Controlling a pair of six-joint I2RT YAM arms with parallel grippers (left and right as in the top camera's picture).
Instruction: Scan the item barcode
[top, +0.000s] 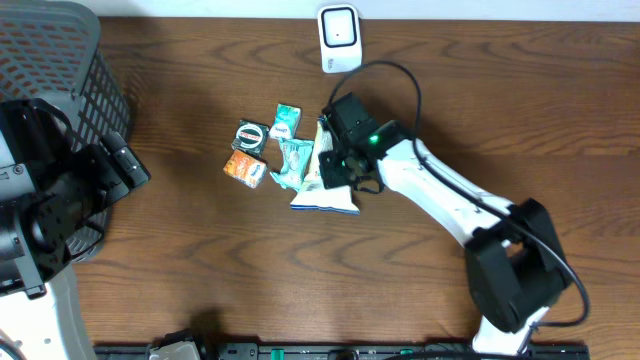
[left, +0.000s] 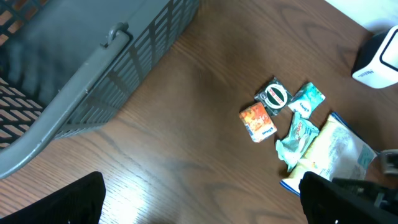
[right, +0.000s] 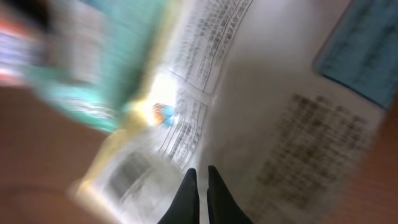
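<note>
The basket stands at left; beside it the left gripper is wide open and empty; small packets lie mid-table; just right of them is the white bag; the right gripper is over it, fingers closed together.

surface: wooden table | on it: grey basket, white scanner, cluster of small packets

Nothing here can be read: the print panels on the white packet are all blur, and the labels on the little packets are too small.
</note>
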